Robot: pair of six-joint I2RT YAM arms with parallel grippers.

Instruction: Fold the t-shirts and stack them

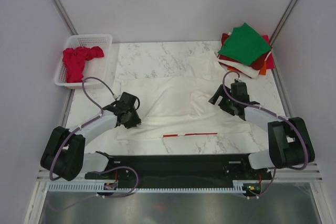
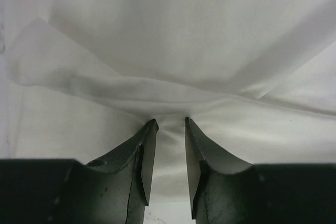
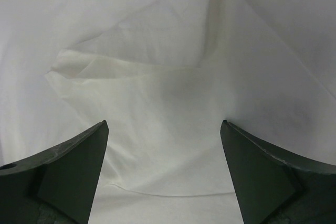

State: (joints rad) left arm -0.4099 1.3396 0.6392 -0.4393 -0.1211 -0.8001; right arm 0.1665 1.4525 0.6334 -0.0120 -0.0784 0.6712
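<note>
cream t-shirt (image 1: 168, 95) lying spread but rumpled across the middle of the frame, on the marble table (image 1: 152, 56). it is not flat, and one sleeve is trailing toward the upper right.

left pincer (image 1: 132, 120) sitting at the shirt's left edge, lower left of centre. in the left wrist view its jaws are drawn close and clamping a ridge of the cloth, with creases running out from the fingertips (image 2: 148, 132).

right pincer (image 1: 217, 98) hanging over the shirt's right side, right of centre. in the right wrist view its jaws are standing wide apart, gripping nothing, with the cloth lying loose below.

upper right corner: pile (image 1: 261, 62) of folded shirts, green shirt (image 1: 244, 43) lying on top, dark red, orange and white edges showing beneath.

upper left: red shirt (image 1: 77, 62) sitting bunched and unfolded in the white basket (image 1: 89, 36).

progress, judging: several shirts are sitting done in the pile. the cream one is only getting started, with no clean fold showing. the red one is waiting. so at least two are remaining to fold and stack.
</note>
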